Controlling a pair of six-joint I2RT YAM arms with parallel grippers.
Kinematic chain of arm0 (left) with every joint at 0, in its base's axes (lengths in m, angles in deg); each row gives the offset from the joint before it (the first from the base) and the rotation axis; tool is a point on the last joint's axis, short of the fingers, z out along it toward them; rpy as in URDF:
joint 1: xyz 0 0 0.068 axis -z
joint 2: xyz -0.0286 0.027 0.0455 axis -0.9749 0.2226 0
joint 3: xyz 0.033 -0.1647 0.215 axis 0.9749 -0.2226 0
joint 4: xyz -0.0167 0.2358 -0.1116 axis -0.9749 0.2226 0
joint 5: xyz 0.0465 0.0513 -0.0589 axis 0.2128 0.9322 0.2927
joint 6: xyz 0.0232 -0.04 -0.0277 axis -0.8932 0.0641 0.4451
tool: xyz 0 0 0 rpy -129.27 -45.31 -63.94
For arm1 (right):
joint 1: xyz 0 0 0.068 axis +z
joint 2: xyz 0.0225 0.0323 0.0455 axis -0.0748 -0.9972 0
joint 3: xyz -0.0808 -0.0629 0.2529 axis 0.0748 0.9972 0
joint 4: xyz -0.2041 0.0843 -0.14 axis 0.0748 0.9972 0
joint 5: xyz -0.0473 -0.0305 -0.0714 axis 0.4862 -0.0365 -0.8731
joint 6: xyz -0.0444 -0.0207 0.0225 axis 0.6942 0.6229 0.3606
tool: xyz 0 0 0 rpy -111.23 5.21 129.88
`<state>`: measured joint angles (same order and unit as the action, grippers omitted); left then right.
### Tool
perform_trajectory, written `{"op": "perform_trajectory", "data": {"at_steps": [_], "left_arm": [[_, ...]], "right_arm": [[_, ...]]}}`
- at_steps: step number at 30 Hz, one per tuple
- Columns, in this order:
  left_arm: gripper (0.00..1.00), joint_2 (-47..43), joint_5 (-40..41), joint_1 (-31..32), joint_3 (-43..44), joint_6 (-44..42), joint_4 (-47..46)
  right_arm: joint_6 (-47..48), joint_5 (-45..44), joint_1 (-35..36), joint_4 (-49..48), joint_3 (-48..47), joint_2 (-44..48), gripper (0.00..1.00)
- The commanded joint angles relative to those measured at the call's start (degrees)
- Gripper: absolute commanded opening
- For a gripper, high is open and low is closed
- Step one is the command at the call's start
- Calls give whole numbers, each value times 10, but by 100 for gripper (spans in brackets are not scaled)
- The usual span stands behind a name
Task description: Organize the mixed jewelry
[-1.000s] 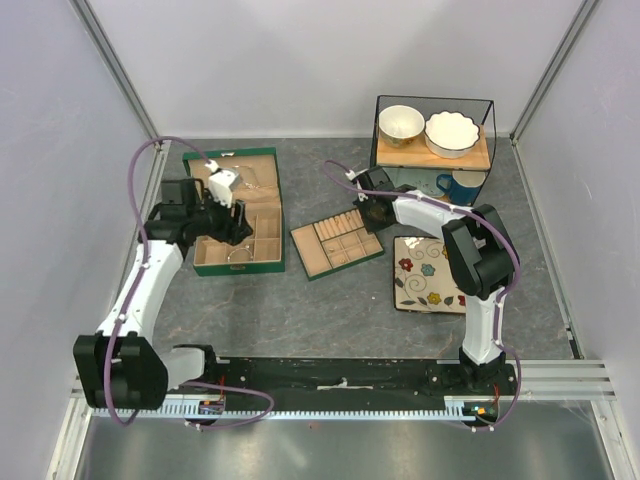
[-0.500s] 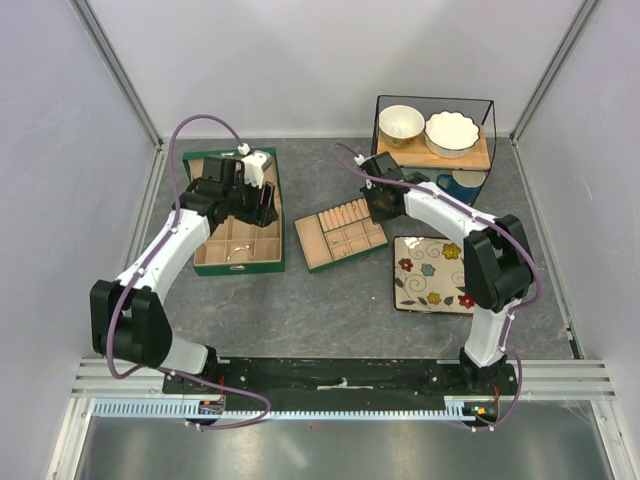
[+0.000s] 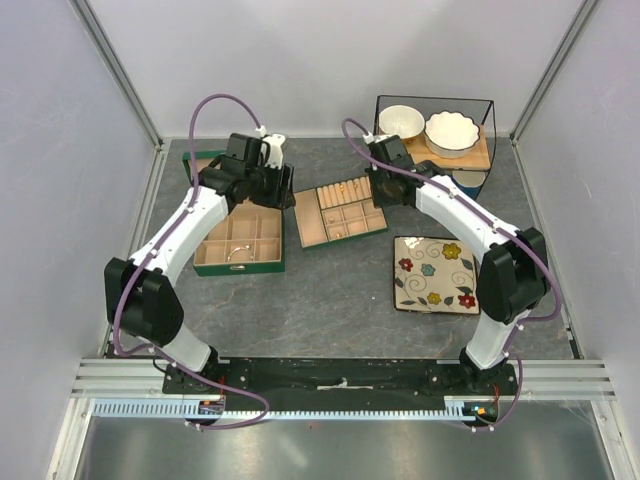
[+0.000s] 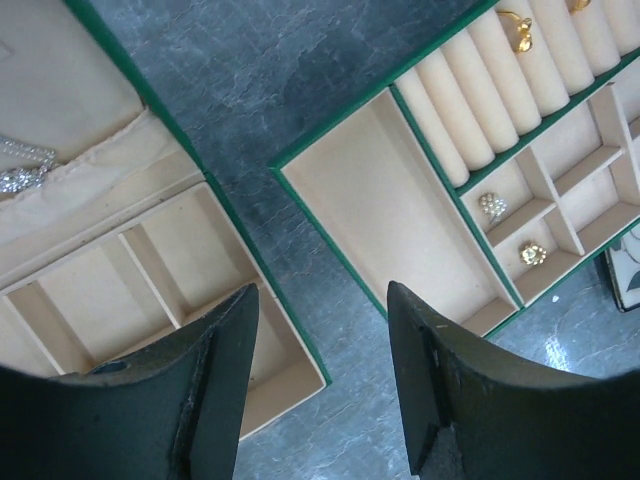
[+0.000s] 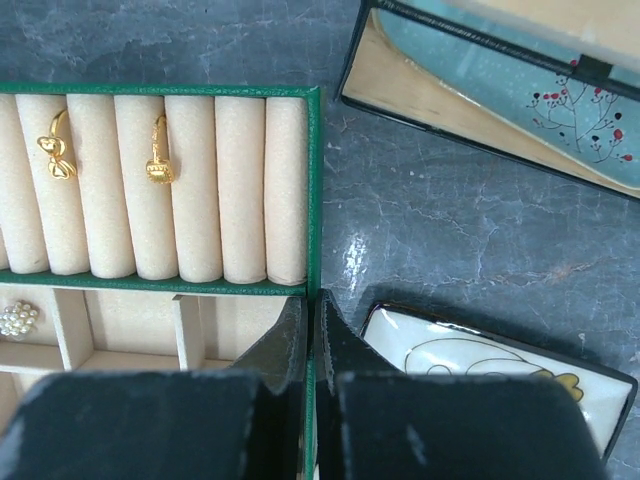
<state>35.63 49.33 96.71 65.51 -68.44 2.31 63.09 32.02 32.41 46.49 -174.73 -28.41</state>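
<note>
Moved: left gripper (image 4: pixel 322 300) (jaws spread) to ten o'clock of tray (image 3: pixel 312 232); right gripper (image 5: pixel 311 305), pressed together, to two o'clock.

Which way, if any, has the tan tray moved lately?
Yes: the tan tray has moved up off the table, away from the floral plate, which stayed put.

A grey marbled table (image 3: pixel 340 295) bears a green jewelry box (image 3: pixel 240 269); just beside it, a compartment tray (image 3: pixel 312 229) is held up in the air. A flowered plate (image 3: pixel 432 275) and a black-framed rack (image 3: pixel 472 160) sit to the right.

Gaping claw (image 4: pixel 320 295) above box (image 4: pixel 80 300), tray (image 4: pixel 380 200); gold ring (image 4: pixel 517 30), perhaps.
</note>
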Motion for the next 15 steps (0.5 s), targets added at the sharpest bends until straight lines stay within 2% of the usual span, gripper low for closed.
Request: {"op": "perform_trajectory", "data": {"at_steps": [1,8,15], "left_arm": [[61,16,51,23,55,51,37],[62,29,88,36,60,80,58],[62,44,84,36,66,87,49]], "right_arm": [[-27,-14,-2,2,-48,27,0],[-43,-11,-9,12,-66,29,0],[-56,11,-15,12,-63,36,0]]}}
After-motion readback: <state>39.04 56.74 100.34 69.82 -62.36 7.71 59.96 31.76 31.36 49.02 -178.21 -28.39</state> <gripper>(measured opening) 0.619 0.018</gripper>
